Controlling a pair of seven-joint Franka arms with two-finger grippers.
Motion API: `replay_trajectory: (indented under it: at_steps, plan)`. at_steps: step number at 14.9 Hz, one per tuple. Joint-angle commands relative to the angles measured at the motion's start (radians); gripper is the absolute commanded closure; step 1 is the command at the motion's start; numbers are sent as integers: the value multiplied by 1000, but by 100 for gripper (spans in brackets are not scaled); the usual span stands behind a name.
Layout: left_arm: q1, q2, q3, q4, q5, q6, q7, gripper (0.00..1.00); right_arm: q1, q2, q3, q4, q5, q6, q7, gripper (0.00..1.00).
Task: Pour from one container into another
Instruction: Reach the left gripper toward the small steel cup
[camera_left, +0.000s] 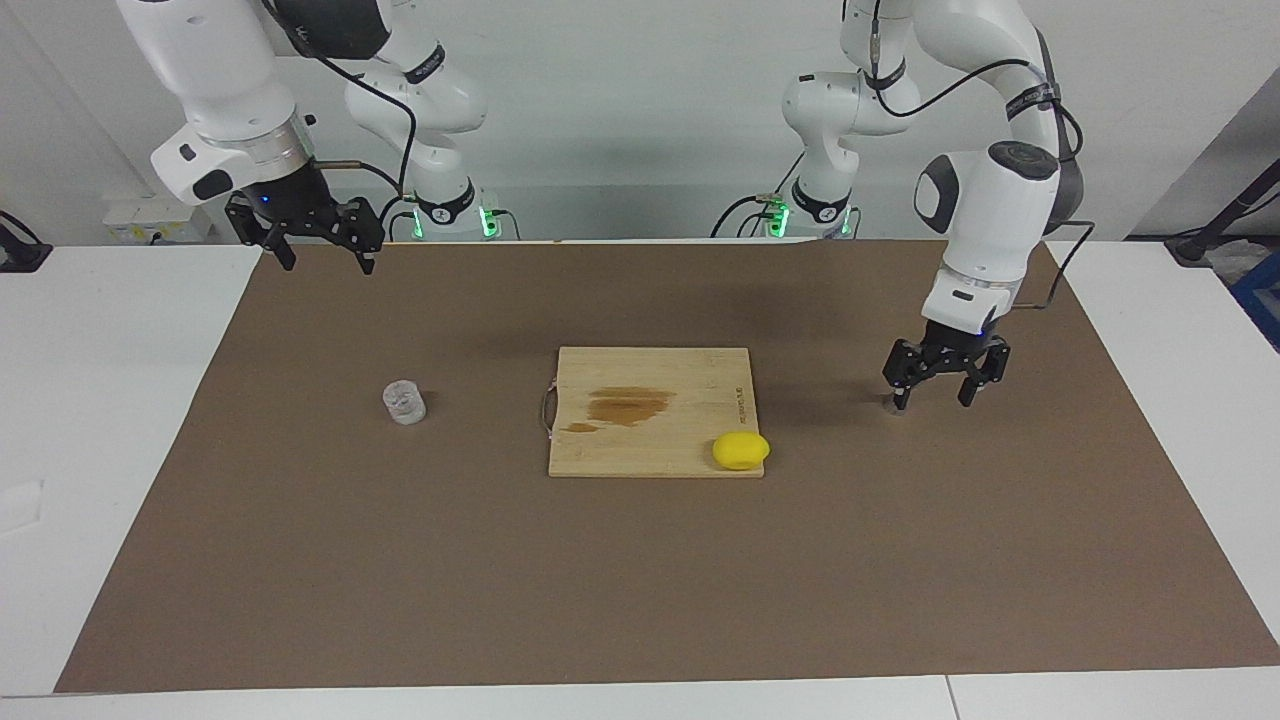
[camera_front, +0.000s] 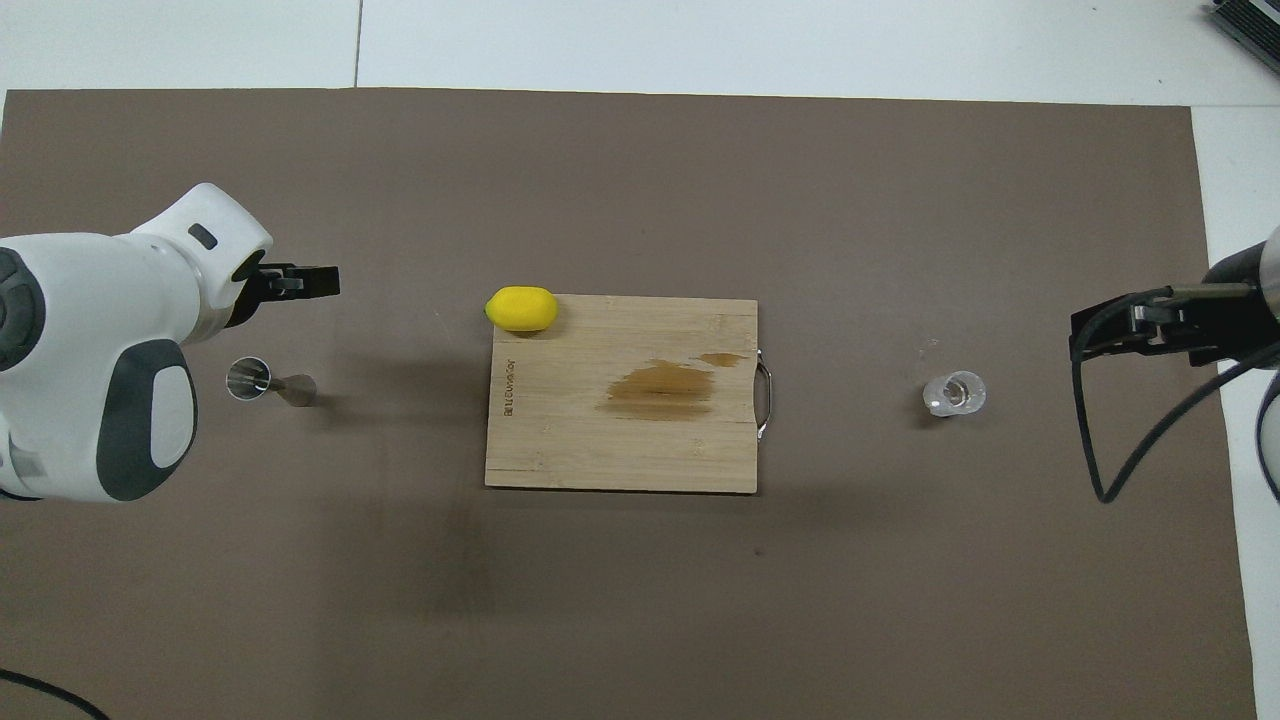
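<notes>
The clear faceted glass cup (camera_left: 404, 402) stands on the brown mat toward the right arm's end and also shows in the overhead view (camera_front: 954, 393). The grey metal hourglass jigger (camera_front: 265, 383) stands toward the left arm's end. In the facing view my left gripper's finger almost wholly hides it. My left gripper (camera_left: 935, 392) is open and empty, well above the mat close beside the jigger, not around it; it also shows in the overhead view (camera_front: 295, 283). My right gripper (camera_left: 325, 255) is open and empty, raised high over the mat toward the right arm's end; it also shows in the overhead view (camera_front: 1110, 325).
A wooden cutting board (camera_left: 600, 450) with a brown stain lies at the mat's middle (camera_front: 600, 450). A yellow lemon (camera_left: 741, 450) sits on its corner toward the left arm's end, farther from the robots (camera_front: 521, 308). A black cable hangs by the right arm.
</notes>
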Motion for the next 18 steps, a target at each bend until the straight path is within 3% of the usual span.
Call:
replay_trajectory:
  at_steps: [1,3,7,11,13,15,18]
  plan:
    - [-76,8,15,48,-9,-60,-4,0,-8,5,3,10,-2,-14,-20,0]
    - [-81,7,15,88,-9,-208,9,0,-8,5,3,10,-2,-14,-20,0]
    - [-93,-3,11,91,-9,-318,12,0,-8,5,4,10,-2,-14,-20,0]
    - [-81,11,11,134,-12,-344,18,0,-8,5,3,10,-2,-14,-20,0]
    - [-33,20,14,175,-147,-394,86,0,-8,5,3,10,-2,-14,-20,0]
    - [23,19,15,168,-305,-407,314,0,-8,5,4,10,-2,-14,-20,0]
    - [85,11,14,150,-445,-418,526,0,-8,5,3,10,-2,-14,-20,0]
